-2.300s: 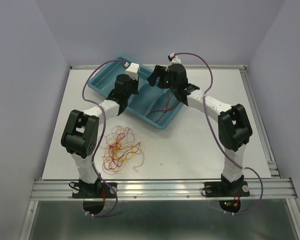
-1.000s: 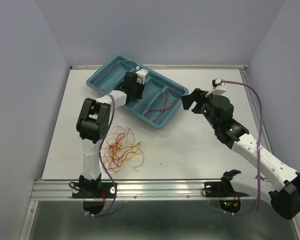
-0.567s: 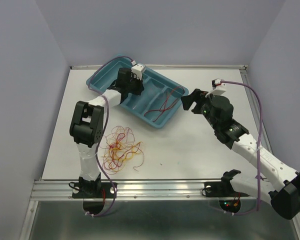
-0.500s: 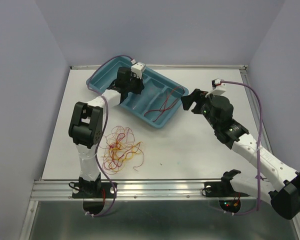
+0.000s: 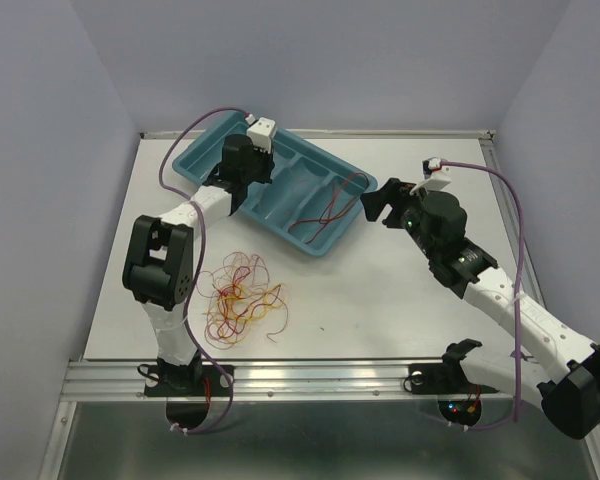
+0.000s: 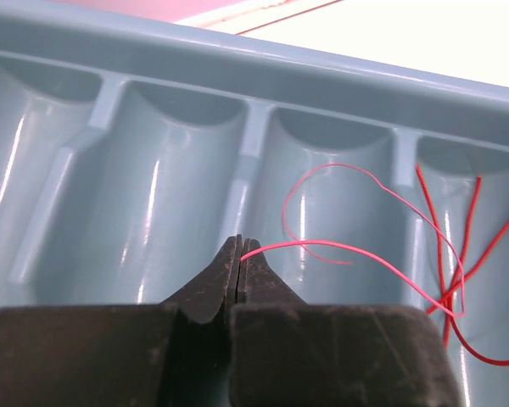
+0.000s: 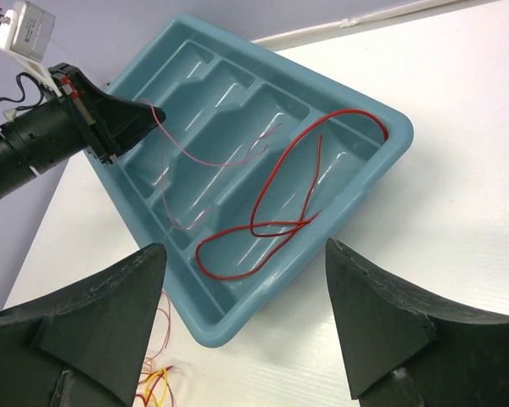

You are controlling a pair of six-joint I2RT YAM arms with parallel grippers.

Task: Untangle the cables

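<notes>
the left gripper [image 6: 239, 253] has its jaws pressed together on a thin red cable [image 6: 339, 246], over the divided blue tray [image 5: 318, 250] at the far left of the table [image 5: 400, 290]. that cable trails across the tray's compartments. a second red cable [image 7: 276, 199] lies looped in the tray's end compartment nearest the right gripper [image 7: 244, 253], whose jaws stand wide apart and empty, above the table just beside the tray. the tangled bundle of red, yellow and orange cables [image 5: 242, 300] lies near the table's front left corner.

No legible text, label, brand or number anywhere in view
</notes>
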